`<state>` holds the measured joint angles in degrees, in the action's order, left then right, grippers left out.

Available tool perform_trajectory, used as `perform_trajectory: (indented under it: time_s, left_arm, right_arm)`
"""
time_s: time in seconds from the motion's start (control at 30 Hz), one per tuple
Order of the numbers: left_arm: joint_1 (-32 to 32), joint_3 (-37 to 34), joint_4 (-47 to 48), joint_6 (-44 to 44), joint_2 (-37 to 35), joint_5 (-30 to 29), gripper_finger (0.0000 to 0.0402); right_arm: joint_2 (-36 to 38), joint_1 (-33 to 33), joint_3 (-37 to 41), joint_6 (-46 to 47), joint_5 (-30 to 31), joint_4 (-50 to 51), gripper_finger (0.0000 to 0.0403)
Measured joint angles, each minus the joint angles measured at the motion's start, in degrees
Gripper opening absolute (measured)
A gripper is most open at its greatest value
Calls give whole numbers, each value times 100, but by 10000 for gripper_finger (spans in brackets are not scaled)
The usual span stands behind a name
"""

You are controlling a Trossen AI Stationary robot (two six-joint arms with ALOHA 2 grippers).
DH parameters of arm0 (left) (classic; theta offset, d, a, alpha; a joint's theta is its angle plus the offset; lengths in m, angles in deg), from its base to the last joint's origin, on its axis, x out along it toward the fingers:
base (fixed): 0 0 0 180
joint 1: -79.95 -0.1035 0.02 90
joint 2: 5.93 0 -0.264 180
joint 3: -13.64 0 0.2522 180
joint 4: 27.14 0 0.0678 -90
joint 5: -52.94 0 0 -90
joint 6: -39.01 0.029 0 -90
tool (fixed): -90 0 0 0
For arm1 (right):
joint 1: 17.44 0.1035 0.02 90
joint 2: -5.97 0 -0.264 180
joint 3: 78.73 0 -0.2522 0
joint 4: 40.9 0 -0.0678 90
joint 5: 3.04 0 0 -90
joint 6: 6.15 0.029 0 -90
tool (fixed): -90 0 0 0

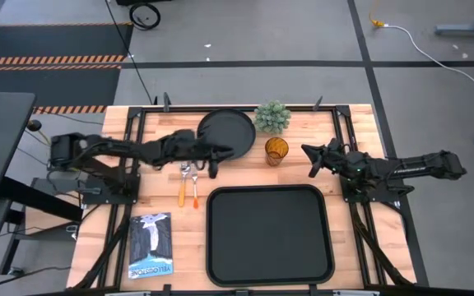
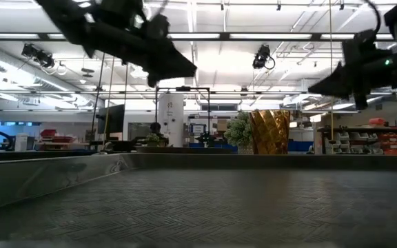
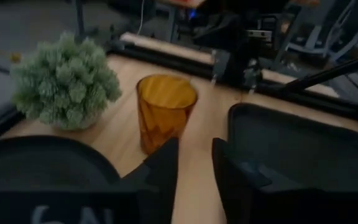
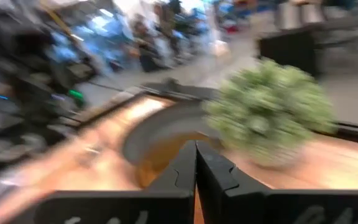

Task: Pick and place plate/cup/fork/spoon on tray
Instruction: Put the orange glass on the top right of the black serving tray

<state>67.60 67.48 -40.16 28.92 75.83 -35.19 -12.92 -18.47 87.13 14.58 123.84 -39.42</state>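
The big black rectangular tray (image 1: 270,237) has nothing in it, so a hand could come down anywhere inside its raised rim. The small see-through orange cup (image 1: 276,151) stands just behind the tray, with bare wooden table (image 1: 354,131) on its right side. The fuzzy green toy plant (image 1: 272,117) sits close behind the cup and blocks that way. The round black plate (image 1: 227,130) lies to the cup's left, with a thin strip of wood between them. The left hand (image 1: 214,154) hangs over the plate's near edge. The right hand (image 1: 309,161) floats above the wood to the cup's right.
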Motion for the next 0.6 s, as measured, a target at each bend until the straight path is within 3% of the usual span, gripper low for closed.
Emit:
perform_trajectory:
  time_s: [0.17, 0.4, 0.6]
  left_arm:
    - [-215, 829, 701, 54, 821, 133, 148]
    - [-358, 2551, 2263, 20, 2109, 30, 157]
    - [-375, 3757, 3163, 34, 2817, -323, 165]
  right_arm:
    - [-201, -352, 0, -417, 157, 139, 10]
    - [-389, -334, 0, -672, 153, 233, 9]
    - [-799, -177, 0, -922, 736, 152, 7]
